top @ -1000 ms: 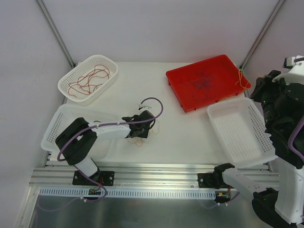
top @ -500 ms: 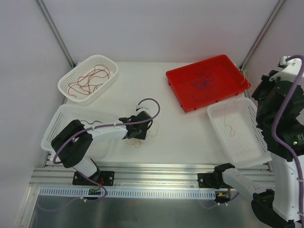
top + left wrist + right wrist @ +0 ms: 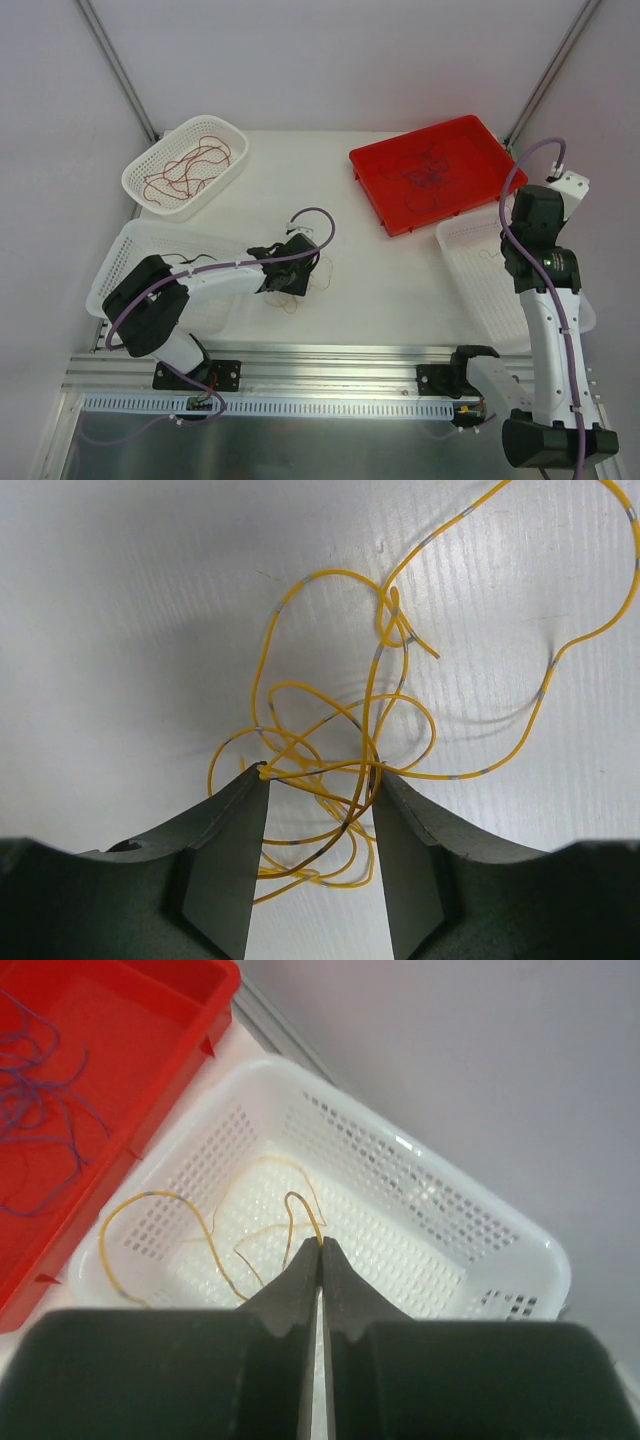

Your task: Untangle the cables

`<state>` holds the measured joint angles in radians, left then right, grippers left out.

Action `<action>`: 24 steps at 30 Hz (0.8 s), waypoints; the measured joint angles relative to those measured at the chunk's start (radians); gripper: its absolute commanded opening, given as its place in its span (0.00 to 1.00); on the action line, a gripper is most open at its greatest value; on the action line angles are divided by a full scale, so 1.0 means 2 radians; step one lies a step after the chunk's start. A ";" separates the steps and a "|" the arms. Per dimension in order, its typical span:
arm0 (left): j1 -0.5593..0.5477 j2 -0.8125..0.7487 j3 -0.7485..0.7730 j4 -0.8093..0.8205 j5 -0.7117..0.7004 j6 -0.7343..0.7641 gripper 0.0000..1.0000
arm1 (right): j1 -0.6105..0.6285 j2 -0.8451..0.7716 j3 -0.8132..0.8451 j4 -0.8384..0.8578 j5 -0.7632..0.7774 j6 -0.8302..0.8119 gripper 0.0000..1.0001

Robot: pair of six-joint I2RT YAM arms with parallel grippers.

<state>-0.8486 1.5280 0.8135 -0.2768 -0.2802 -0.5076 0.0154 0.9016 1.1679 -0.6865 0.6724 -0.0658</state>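
The left gripper (image 3: 320,776) sits mid-frame overhead, its jaws spread astride a loose, grey-banded yellow tangle (image 3: 371,728) on the table. The right gripper's (image 3: 320,1248) jaws are pressed together, apparently nipping a curly yellow strand (image 3: 150,1193) in the right-hand white basket (image 3: 432,1200).

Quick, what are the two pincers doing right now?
Left pincer: open, its jaws around the yellow cable tangle.
Right pincer: shut, pinching a loose yellow strand above the white basket.
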 measured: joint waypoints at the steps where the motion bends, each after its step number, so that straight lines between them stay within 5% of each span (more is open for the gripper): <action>1: 0.000 0.000 0.000 0.000 0.003 0.000 0.46 | -0.004 -0.002 -0.013 0.001 -0.004 0.014 0.06; 7: 0.000 0.002 0.000 0.000 0.017 0.002 0.46 | -0.069 -0.009 -0.110 0.004 -0.057 0.113 0.16; 11: 0.000 0.004 0.001 -0.001 0.024 0.004 0.46 | -0.109 0.007 -0.151 -0.007 -0.094 0.165 0.93; 12: 0.000 0.004 0.002 -0.002 0.027 0.004 0.46 | -0.113 0.010 -0.152 -0.012 -0.099 0.175 0.99; 18: 0.000 0.014 0.019 -0.006 0.045 0.005 0.47 | -0.106 -0.001 -0.149 -0.009 -0.137 0.177 0.97; 24: -0.002 0.038 0.046 -0.006 0.062 0.006 0.48 | -0.029 -0.015 -0.128 0.010 -0.203 0.136 0.97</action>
<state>-0.8524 1.6039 0.9062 -0.2897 -0.1566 -0.4965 -0.0425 0.8719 0.9123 -0.6659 0.2672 0.2058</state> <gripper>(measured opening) 0.473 0.968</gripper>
